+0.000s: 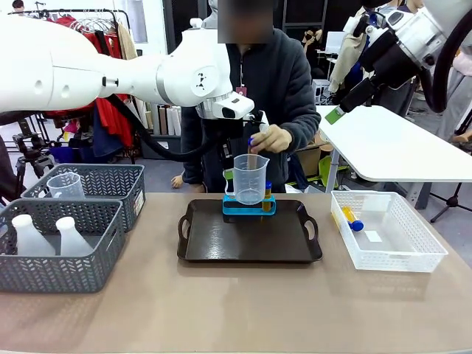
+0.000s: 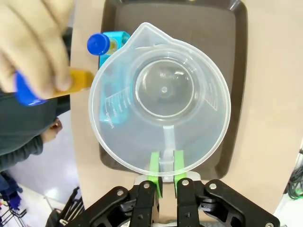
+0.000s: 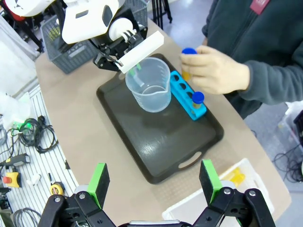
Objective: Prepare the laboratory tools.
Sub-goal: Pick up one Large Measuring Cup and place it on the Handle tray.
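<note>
The left gripper (image 2: 164, 163), at the bottom centre of the left wrist view, has its green pads pinched shut on the handle of the clear beaker (image 2: 161, 99). The beaker stands upright with its mouth up. Its handle points to the lower edge of that view and its spout to the upper left. In the front view the beaker (image 1: 249, 179) sits at frame centre over the far edge of the dark tray (image 1: 251, 247). Whether its base touches the tray is hard to tell. Just behind it on the tray lies a blue rack (image 3: 188, 97), its long axis running along the tray's far side. The rack holds one amber tube (image 3: 197, 99) upright with its blue cap up. Close above the rack, the person's hand (image 3: 214, 71) grips a second tube (image 3: 188, 56), cap uppermost. The right gripper (image 3: 154, 182), along the bottom of the right wrist view, hangs high above the table with its jaws wide apart and nothing between them. At the right of the front view a white mesh basket (image 1: 413, 254) holds another tube (image 1: 350, 218) lying flat. At the lower left a grey basket (image 1: 59, 276) holds two white flasks (image 1: 71, 236) standing necks up. Behind it, a rear grey basket (image 1: 110, 181) holds a spare beaker (image 1: 65, 185).
</note>
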Available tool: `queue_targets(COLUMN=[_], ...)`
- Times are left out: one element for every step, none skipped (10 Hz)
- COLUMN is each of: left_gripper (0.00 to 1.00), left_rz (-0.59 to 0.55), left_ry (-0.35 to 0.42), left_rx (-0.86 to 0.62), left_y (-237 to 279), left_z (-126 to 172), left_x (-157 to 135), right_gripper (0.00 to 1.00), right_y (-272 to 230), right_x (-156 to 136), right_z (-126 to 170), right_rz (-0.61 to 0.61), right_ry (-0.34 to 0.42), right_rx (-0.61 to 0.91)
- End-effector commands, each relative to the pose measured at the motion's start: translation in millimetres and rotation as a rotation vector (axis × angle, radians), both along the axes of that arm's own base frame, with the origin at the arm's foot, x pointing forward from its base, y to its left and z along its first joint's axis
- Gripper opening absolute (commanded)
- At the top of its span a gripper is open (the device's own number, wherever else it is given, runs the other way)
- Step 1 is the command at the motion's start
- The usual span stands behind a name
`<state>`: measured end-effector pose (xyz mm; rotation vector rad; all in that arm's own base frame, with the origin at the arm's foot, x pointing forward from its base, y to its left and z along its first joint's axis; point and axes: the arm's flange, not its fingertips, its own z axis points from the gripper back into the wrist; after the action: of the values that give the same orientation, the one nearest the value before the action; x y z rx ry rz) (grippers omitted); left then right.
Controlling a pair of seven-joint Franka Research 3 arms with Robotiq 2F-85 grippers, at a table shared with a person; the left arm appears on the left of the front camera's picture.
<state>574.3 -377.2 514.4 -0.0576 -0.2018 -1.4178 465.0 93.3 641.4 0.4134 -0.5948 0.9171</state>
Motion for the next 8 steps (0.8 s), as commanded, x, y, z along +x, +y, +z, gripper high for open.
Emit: queue_targets(left_gripper=[0.0, 0.0, 0.0, 0.0, 0.0, 0.0, 0.0, 0.0], left_rz=[0.0, 0.0, 0.0, 0.02, 0.037, 0.053, 0.06, 0.073], left_ry=[0.0, 0.0, 0.001, -0.016, -0.021, -0.031, -0.034, -0.029], left_rx=[0.002, 0.002, 0.0, 0.011, 0.013, 0.01, 0.018, 0.027], left_y=[0, 0, 0, 9, 16, 23, 30, 36], left_z=[-1, -1, -1, 7, 13, 18, 21, 21], left_x=[0, 0, 0, -7, -13, -17, -19, -18], right_gripper=[1.0, 1.0, 1.0, 1.0, 1.0, 1.0, 1.0, 1.0], right_y=[-1, -1, -1, -1, -1, -1, -1, -1], right_x=[-1, -1, -1, -1, -1, -1, -1, -1], right_z=[1, 1, 1, 1, 1, 1, 1, 1], right_rz=[0.005, 0.005, 0.005, 0.005, 0.005, 0.005, 0.005, 0.005], right_ry=[0.0, 0.0, 0.0, 0.0, 0.0, 0.0, 0.0, 0.0], right_rx=[0.005, 0.005, 0.005, 0.005, 0.005, 0.005, 0.005, 0.005])
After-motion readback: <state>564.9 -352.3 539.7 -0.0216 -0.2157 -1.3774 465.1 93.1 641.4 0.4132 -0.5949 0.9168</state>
